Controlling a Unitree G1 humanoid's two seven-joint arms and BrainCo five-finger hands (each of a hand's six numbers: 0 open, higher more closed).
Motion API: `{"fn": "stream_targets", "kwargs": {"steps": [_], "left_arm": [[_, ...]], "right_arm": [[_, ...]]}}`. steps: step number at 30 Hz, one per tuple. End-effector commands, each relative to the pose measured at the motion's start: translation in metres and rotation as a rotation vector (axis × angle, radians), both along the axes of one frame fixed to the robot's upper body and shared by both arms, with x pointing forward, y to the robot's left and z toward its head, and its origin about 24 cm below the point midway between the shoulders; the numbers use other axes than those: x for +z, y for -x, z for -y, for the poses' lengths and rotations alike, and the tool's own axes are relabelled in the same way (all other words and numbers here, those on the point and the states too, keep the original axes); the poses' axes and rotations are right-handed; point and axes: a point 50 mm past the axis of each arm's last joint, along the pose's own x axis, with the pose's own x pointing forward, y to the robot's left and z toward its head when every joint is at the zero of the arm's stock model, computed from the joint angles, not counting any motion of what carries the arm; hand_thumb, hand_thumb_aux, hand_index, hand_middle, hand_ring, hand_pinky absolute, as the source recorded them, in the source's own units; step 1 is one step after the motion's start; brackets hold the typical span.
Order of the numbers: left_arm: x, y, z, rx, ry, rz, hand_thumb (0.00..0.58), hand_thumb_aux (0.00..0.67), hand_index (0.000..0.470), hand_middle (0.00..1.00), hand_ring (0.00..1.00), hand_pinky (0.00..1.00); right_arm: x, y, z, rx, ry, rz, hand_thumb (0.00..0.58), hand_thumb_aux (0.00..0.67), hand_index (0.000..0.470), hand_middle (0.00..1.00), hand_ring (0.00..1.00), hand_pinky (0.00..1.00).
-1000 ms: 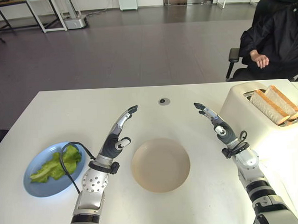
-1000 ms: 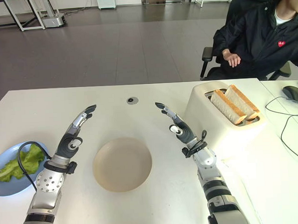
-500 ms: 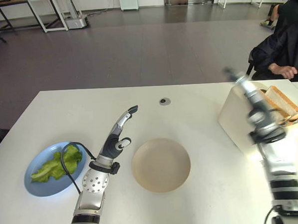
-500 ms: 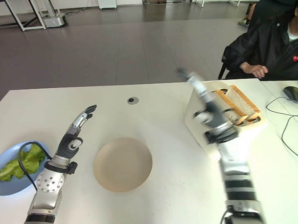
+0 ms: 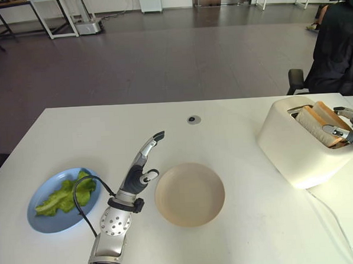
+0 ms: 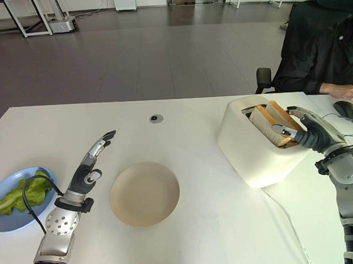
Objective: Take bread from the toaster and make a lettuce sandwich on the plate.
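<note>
1. White toaster (image 6: 249, 158) sits by the right edge of the counter (image 6: 194, 125), turned at an angle.
2. Two bread slices (image 6: 269, 122) stand in its slots, tops sticking out, leaning to the right.
3. My right hand (image 6: 311, 134) is at the right end of the toaster top, up against the bread; I cannot tell if it grips a slice or only touches it.
4. My left hand (image 5: 140, 169) is raised over the counter between the two plates, spread wide, holding nothing, pointing toward the back edge.
5. Beige plate (image 6: 144, 194) lies near the front edge, about mid-counter, just right of my left hand, bare.
6. Blue plate (image 5: 36, 219) lies by the left edge, lettuce (image 5: 64, 194) lying on it.
7. Small round cap (image 6: 156, 118) is set in the counter near the back edge, mid-width.
8. White cable (image 6: 288, 221) runs from the toaster base toward the front edge.
</note>
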Motion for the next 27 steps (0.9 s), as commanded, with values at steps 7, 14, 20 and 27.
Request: {"fn": "stream_targets", "kwargs": {"steps": [7,14,20,27], "left_arm": [[-0.002,0.004,-0.004,0.024,-0.022,-0.013,0.000,0.000,0.000,0.00,0.00,0.00],[-0.002,0.004,-0.005,0.028,-0.021,-0.013,0.000,0.000,0.000,0.00,0.00,0.00],[-0.002,0.005,-0.005,0.028,-0.020,-0.013,0.000,0.000,0.000,0.00,0.00,0.00],[-0.001,0.005,-0.006,0.029,-0.019,-0.010,0.000,0.000,0.000,0.00,0.00,0.00]], "right_arm": [[0.007,-0.009,-0.003,0.009,-0.030,0.049,0.058,0.034,0.024,0.00,0.00,0.00],[0.017,-0.006,0.016,-0.070,0.011,0.074,0.000,0.000,0.000,0.00,0.00,0.00],[0.000,-0.005,0.018,-0.071,0.042,-0.026,0.000,0.000,0.000,0.00,0.00,0.00],[-0.004,-0.006,0.010,-0.025,0.030,-0.052,0.572,0.591,0.415,0.00,0.00,0.00]]}}
